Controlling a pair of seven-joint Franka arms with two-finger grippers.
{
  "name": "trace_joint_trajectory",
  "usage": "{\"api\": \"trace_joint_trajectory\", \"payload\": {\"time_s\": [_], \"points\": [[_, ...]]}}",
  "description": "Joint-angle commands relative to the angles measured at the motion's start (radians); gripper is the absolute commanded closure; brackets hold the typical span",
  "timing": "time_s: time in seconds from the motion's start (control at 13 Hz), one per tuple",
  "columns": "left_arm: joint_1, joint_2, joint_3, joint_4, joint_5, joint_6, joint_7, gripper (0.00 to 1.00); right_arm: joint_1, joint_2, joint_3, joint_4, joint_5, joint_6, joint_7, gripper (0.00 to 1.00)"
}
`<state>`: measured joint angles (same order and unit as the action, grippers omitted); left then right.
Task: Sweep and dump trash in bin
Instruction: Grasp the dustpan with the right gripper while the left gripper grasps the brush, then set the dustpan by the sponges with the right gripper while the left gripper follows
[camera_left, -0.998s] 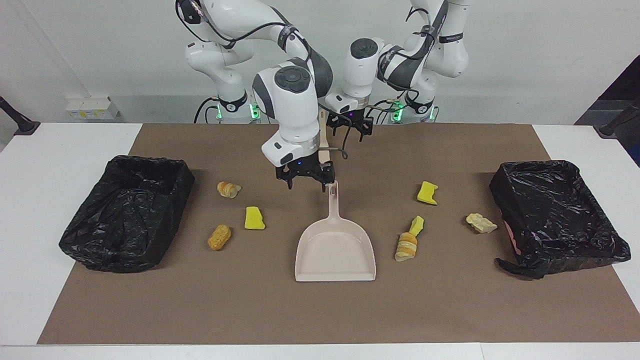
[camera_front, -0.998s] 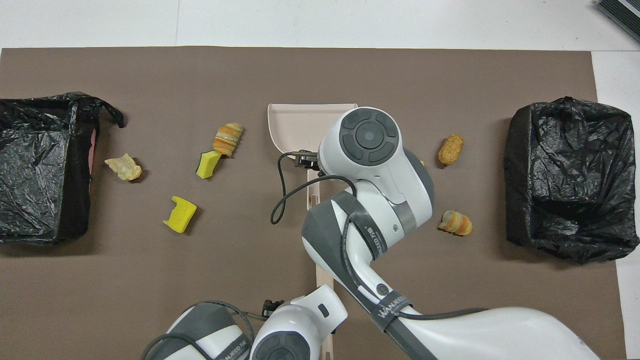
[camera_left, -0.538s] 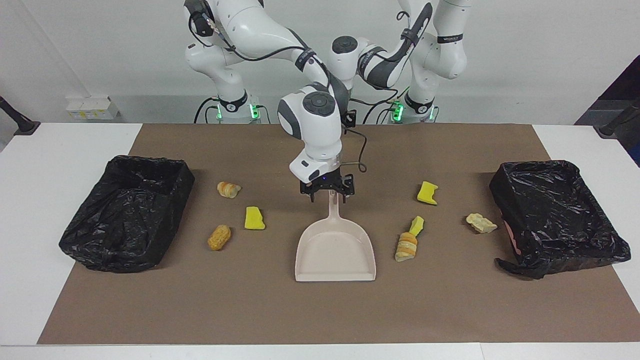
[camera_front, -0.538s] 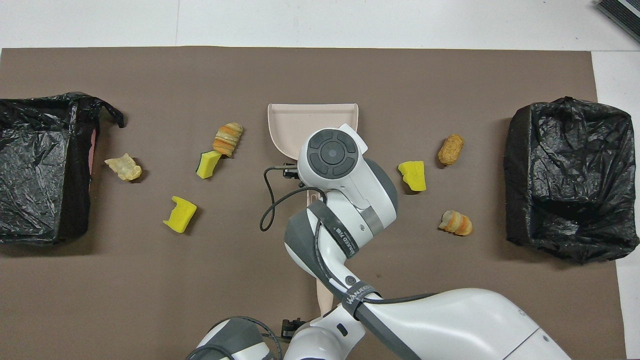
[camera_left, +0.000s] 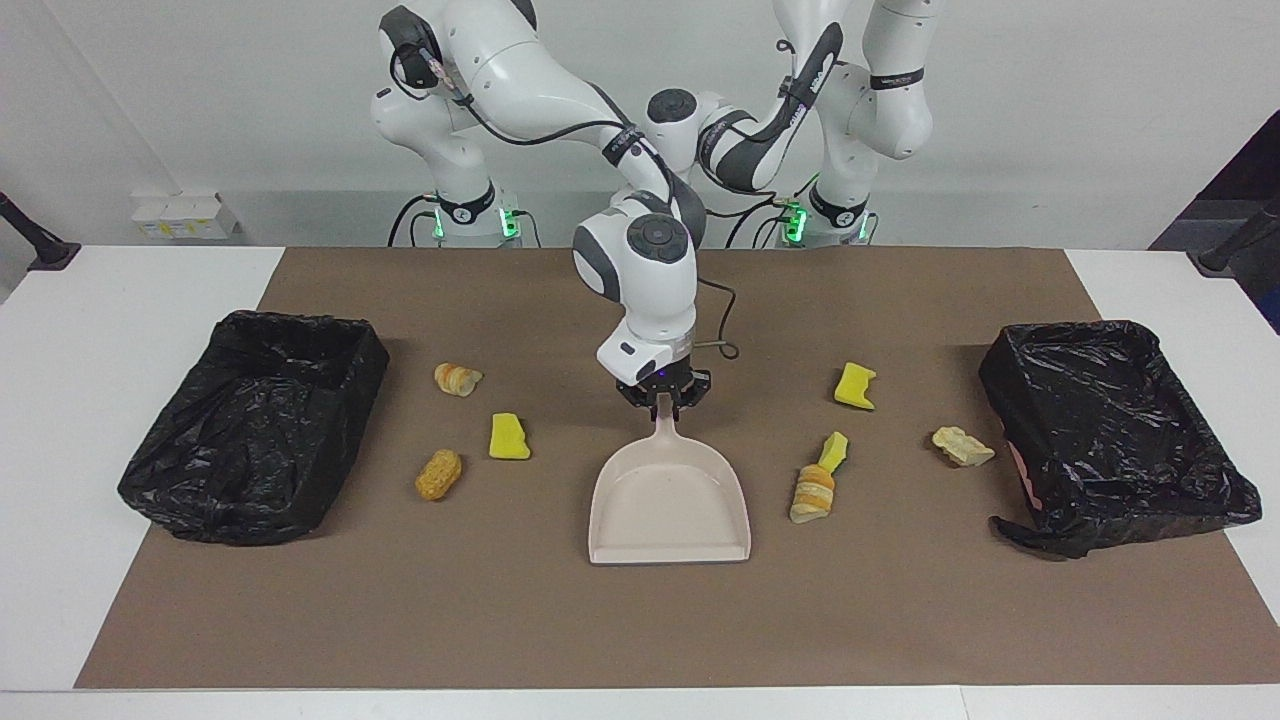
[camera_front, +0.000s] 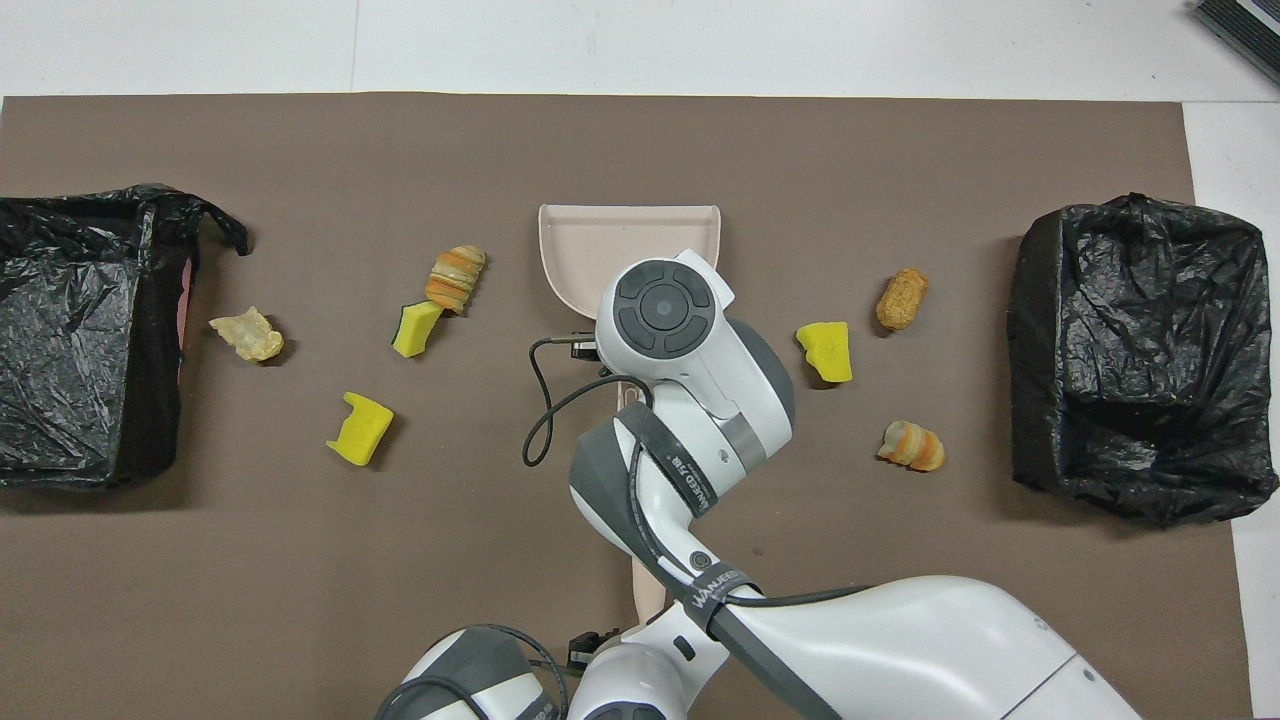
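The right hand is low on the desk, with its two fingers pressed together on the pan end of the handle of the beige plastic dustpan. The pan lies flat on the brown paper mat, its open mouth turned away from the robots.

The left hand is mostly hidden under the arms, over a thin beige stick, probably the brush handle. Whether this hand is apart or together I cannot tell.

No trash is collected yet. A striped pastry piece, a yellow sponge chunk and a corn-cob-like piece lie between the pan and the black-lined bin at the right arm's end. A second yellow sponge, a green-backed sponge touching a striped bread piece, and a pale crumpled scrap lie toward the other black-lined bin.

I think the main risk is the grip itself. It is close to the heavy scoop, but the pan may still turn or hang down when lifted. Also, the loose black cable beside the wrist could catch on the handle.
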<state>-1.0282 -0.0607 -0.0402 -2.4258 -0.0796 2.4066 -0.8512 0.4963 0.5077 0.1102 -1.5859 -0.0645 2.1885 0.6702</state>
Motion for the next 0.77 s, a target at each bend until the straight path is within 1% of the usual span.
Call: {"api": "trace_joint_trajectory", "payload": {"time_s": [0.0,0.08,0.15,0.31,0.38,0.46,0.54,0.69], "points": [[-0.016,0.007,0.014,0.004,-0.003,0.011,-0.017,0.66,-0.01,-0.017,-0.001,0.0,-0.017,0.007,-0.024,1.0],[-0.016,0.006,0.014,0.008,-0.003,0.008,-0.019,0.86,-0.016,-0.03,-0.003,-0.002,-0.017,0.007,-0.046,1.0],[-0.013,-0.001,0.014,0.016,-0.005,-0.001,-0.017,1.0,-0.033,-0.049,-0.001,-0.003,-0.015,0.002,-0.111,1.0],[-0.007,-0.011,0.016,0.022,-0.005,-0.032,-0.014,1.0,-0.063,-0.076,-0.001,-0.005,-0.015,-0.007,-0.258,1.0],[-0.004,-0.019,0.019,0.039,-0.005,-0.081,-0.012,1.0,-0.071,-0.092,0.0,-0.009,-0.014,-0.024,-0.33,1.0],[0.0,-0.019,0.028,0.066,-0.005,-0.154,-0.012,1.0,-0.07,-0.106,0.0,-0.009,-0.015,-0.067,-0.431,1.0],[0.04,-0.024,0.029,0.085,-0.003,-0.22,-0.012,1.0,-0.07,-0.107,0.0,-0.011,-0.014,-0.085,-0.546,1.0],[0.12,-0.031,0.031,0.111,0.003,-0.289,-0.011,1.0,-0.074,-0.113,0.0,-0.022,-0.014,-0.09,-0.76,1.0]]}}
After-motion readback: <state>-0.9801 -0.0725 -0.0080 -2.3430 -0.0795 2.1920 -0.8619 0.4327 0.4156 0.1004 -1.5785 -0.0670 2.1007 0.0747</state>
